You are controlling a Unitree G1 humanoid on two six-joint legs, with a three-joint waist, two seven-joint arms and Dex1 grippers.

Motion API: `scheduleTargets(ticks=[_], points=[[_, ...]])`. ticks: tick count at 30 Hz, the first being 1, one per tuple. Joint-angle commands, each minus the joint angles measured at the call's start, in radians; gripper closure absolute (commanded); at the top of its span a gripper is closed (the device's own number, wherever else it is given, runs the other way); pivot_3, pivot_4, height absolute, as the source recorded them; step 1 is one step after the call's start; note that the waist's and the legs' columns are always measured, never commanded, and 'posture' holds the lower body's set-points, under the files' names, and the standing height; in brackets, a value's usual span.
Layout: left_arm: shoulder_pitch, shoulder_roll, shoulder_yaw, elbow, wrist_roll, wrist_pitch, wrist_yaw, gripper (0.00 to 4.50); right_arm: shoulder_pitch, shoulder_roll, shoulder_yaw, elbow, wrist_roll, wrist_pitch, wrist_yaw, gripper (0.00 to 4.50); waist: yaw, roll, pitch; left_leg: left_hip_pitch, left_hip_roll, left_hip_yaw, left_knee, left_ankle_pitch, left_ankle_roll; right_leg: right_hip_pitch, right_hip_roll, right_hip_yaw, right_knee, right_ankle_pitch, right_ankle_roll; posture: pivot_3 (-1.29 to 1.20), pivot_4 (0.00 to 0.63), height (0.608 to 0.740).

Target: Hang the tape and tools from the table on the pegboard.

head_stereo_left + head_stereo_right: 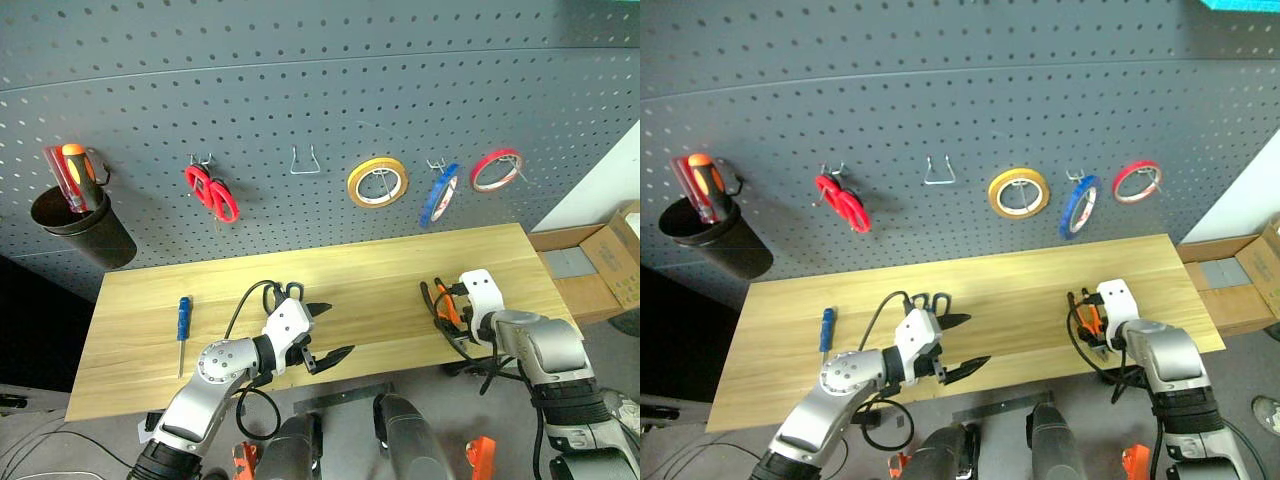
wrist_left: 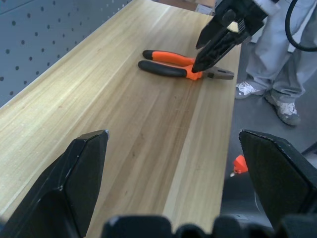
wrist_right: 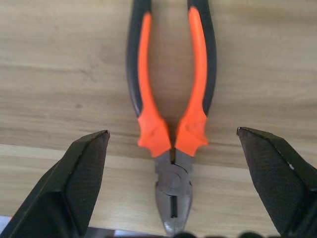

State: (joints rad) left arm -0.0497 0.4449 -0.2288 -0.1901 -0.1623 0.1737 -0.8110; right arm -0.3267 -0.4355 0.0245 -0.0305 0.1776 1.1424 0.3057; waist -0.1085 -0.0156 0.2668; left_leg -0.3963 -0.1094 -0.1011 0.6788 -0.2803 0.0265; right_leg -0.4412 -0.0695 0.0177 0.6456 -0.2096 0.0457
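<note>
Right gripper [image 3: 173, 186] spread wide, poised right over the pliers [image 3: 171, 124] near the table's [image 1: 380, 265] right front edge, handles pointing toward the pegboard [image 1: 300, 80]. Left gripper [image 1: 325, 348] also wide apart, holding nothing, just in front of the dark scissors [image 1: 285, 292] mid-table. Blue screwdriver [image 1: 183, 330] lying well off to the left. Blue tape [image 1: 439, 195] already hung, between yellow tape [image 1: 377, 182] and red tape [image 1: 496, 170]. Red scissors [image 1: 212, 192], a bare hook [image 1: 305, 163] and a black cup [image 1: 85, 228] of screwdrivers further left.
</note>
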Motion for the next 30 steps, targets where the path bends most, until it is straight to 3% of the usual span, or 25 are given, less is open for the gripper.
scheduleTargets(ticks=[1, 10, 15, 22, 26, 30], points=[[0.004, 0.005, 0.013, -0.058, -0.030, 0.012, -0.004, 0.00, -0.025, 0.013, 0.013, 0.053, -0.015, -0.059, 0.004, 0.20, -0.001, 0.000, 0.000, 0.000, 0.000, 0.000, 0.000, 0.000, 0.000, 0.000, 0.000, 0.000, 0.000, 0.000, 0.000, -0.21, 0.308, 0.740], [0.003, 0.011, 0.023, -0.087, -0.040, 0.039, 0.005, 0.00, -0.101, 0.032, 0.055, 0.227, -0.051, -0.163, 0.014, 0.20, 0.000, 0.000, 0.001, 0.000, 0.000, 0.000, 0.000, 0.000, 0.000, 0.000, 0.000, 0.000, 0.000, 0.000, 0.000, -0.18, 0.312, 0.740], [0.000, 0.015, 0.026, -0.089, -0.042, 0.043, 0.013, 0.00, -0.118, 0.024, 0.073, 0.240, -0.038, -0.079, 0.051, 0.20, 0.001, 0.000, 0.001, 0.000, 0.000, 0.000, 0.000, 0.000, 0.000, 0.000, 0.000, 0.000, -0.001, 0.000, 0.000, -0.18, 0.313, 0.740], [-0.018, 0.009, 0.033, -0.072, -0.047, 0.040, 0.023, 0.00, -0.117, 0.020, 0.079, 0.231, -0.058, -0.051, 0.041, 2.40, 0.002, 0.000, 0.001, 0.000, 0.000, -0.001, 0.000, 0.000, 0.000, 0.000, 0.000, 0.000, -0.001, 0.000, 0.000, -0.19, 0.305, 0.740], [-0.047, -0.002, 0.076, -0.070, -0.076, 0.043, 0.033, 0.00, -0.088, -0.046, 0.080, 0.047, -0.025, 0.027, 0.097, 2.40, 0.006, 0.001, 0.001, -0.001, 0.000, -0.001, 0.000, 0.000, 0.000, 0.000, 0.000, -0.001, -0.001, 0.000, 0.000, -0.18, 0.299, 0.740], [-0.131, -0.053, 0.196, -0.112, -0.174, 0.097, 0.119, 0.00, 0.083, -0.176, 0.016, -0.414, 0.133, -0.034, 0.291, 2.40, 0.025, 0.005, 0.007, -0.004, 0.000, -0.001, 0.000, 0.000, 0.000, -0.003, 0.000, -0.001, -0.002, 0.000, 0.000, -0.18, 0.296, 0.740]])
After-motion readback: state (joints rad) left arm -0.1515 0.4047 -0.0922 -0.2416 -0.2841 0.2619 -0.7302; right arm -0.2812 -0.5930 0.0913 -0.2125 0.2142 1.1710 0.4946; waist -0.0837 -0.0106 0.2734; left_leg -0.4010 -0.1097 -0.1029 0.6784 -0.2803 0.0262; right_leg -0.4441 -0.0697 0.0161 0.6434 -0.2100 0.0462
